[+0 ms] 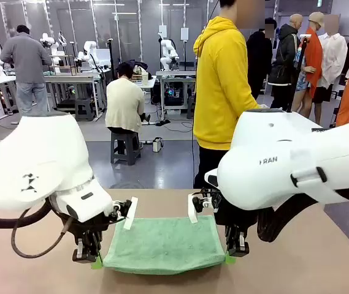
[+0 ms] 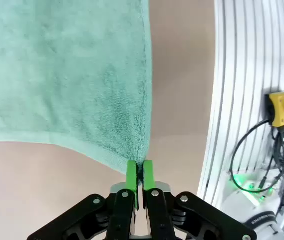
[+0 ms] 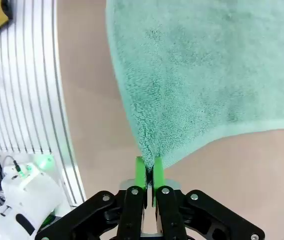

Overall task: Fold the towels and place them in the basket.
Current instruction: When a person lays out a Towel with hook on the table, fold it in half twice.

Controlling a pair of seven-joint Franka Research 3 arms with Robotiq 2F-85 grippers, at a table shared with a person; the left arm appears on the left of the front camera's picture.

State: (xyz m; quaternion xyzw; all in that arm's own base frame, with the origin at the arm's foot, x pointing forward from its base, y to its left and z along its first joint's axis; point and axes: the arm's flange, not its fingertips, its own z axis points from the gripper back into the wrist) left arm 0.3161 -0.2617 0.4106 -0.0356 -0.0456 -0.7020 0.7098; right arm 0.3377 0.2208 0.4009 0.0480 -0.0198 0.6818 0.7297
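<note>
Tan bench [image 1: 297, 263], lab behind; left fingers [image 2: 131, 176], right fingers [image 3: 140, 172] pinched on near corners of mint green terry towel [image 1: 162, 244]. Best: carry both corners far together, edges aligned.

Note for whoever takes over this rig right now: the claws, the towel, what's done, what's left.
Left claw: shut on one near corner of the mint green towel.
Right claw: shut on the other near corner.
Towel: near edge lifted off the table between the arms, unfolded.
Done: both near corners gripped.
Left: fold the towel and put it in the basket.
</note>
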